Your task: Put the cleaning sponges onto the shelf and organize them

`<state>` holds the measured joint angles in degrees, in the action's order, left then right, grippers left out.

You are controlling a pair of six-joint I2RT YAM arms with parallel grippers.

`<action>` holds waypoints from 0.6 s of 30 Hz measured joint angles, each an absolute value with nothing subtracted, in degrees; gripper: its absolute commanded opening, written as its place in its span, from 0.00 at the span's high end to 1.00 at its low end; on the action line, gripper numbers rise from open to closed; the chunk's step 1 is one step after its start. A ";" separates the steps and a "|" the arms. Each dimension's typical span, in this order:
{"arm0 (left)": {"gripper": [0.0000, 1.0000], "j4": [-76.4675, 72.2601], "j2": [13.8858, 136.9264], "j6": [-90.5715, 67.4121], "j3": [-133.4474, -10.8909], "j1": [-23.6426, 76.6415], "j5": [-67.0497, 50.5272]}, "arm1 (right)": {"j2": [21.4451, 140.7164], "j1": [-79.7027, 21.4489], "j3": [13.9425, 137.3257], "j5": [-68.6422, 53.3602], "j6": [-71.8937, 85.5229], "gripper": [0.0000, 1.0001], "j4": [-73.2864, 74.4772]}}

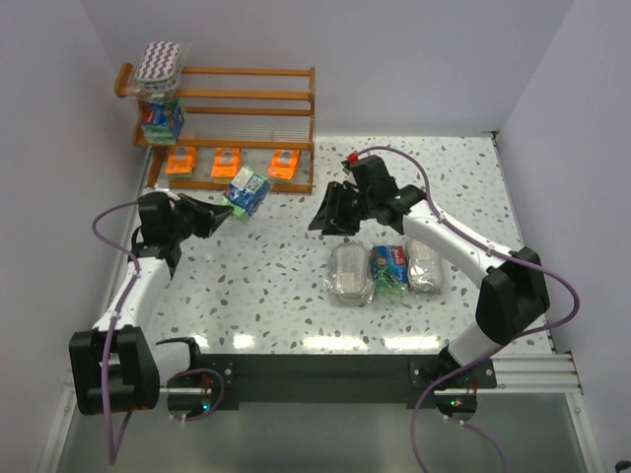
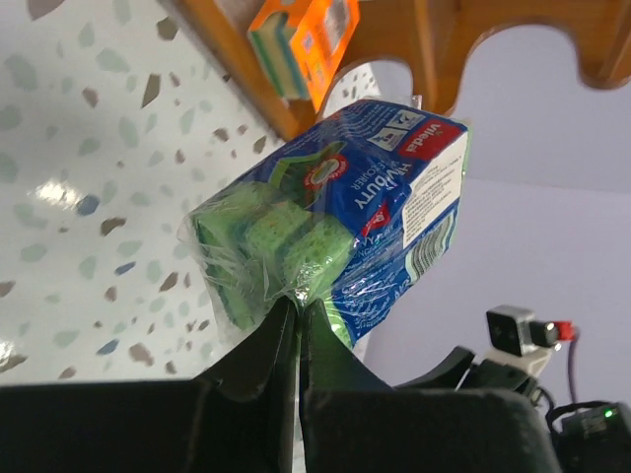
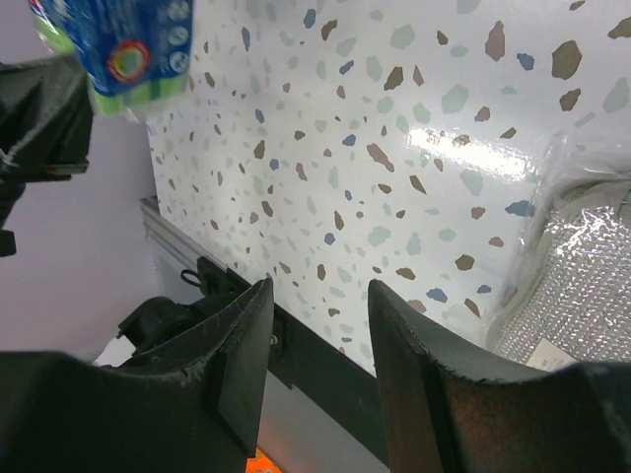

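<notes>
Speckled tabletop [image 1: 276, 296], lilac walls [image 1: 394, 59], shelf [image 1: 246, 71] apparently against far wall.

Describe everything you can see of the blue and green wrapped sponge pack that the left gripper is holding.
The blue-and-green sponge pack is a block of green sponges in glossy blue printed plastic wrap with a white label. The left gripper pinches the wrap at one end, holding it tilted above the speckled table, just before the bottom tier of the orange-brown wooden shelf.
</notes>
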<state>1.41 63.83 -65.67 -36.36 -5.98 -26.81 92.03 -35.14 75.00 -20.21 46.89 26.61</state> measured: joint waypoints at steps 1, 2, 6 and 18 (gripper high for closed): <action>1.00 0.32 64.75 -66.89 -37.28 -5.98 -26.83 | 91.70 -34.89 75.05 -20.14 46.68 0.53 26.65; 1.00 -1.15 66.00 -68.18 -38.28 -6.00 -26.89 | 91.37 -34.79 75.16 -20.03 46.35 0.53 26.89; 1.00 -3.86 72.27 -71.66 -43.18 -6.00 -26.92 | 90.17 -34.46 75.31 -19.81 45.08 0.53 28.23; 1.00 -1.91 88.99 -72.40 -70.85 -8.19 -24.21 | 85.52 -32.95 74.98 -18.48 43.79 0.53 29.56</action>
